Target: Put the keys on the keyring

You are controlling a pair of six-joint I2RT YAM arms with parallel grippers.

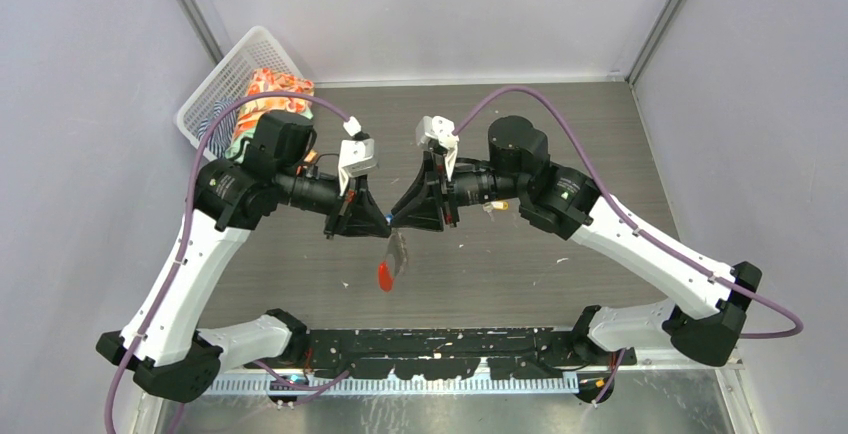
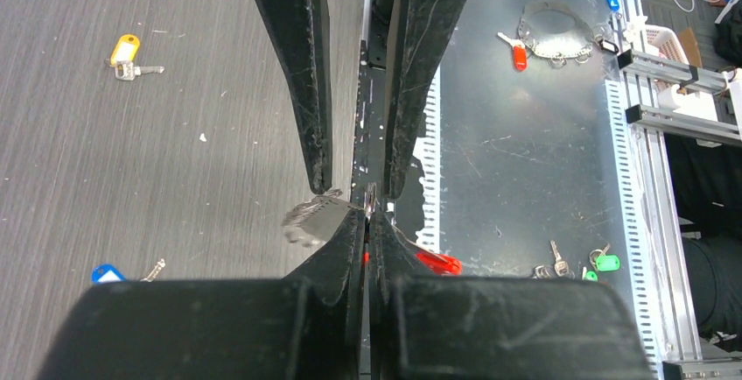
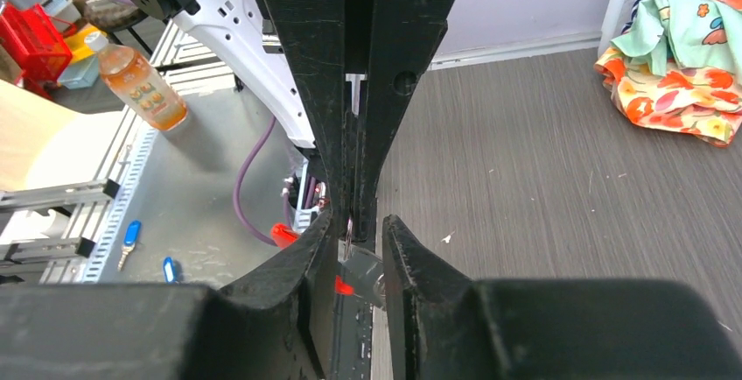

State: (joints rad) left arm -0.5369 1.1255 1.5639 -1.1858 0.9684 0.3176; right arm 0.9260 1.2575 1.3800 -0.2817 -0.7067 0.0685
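The left gripper is clamped on the keyring, whose red tag dangles below it over the middle of the table. The right gripper meets it tip to tip, jaws slightly apart. The yellow key and the blue key lie on the table. The label on the bottle is too blurred to read.

Red-tagged keyring hangs midair; blue key and yellow key lie flat, apart.

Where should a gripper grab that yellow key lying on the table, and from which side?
Probably the plastic head of the yellow key, from straight above, jaws spanning its narrow width. The key lies flat on the table, and the head is its broadest part; the thin metal blade hugs the surface and offers little to pinch.
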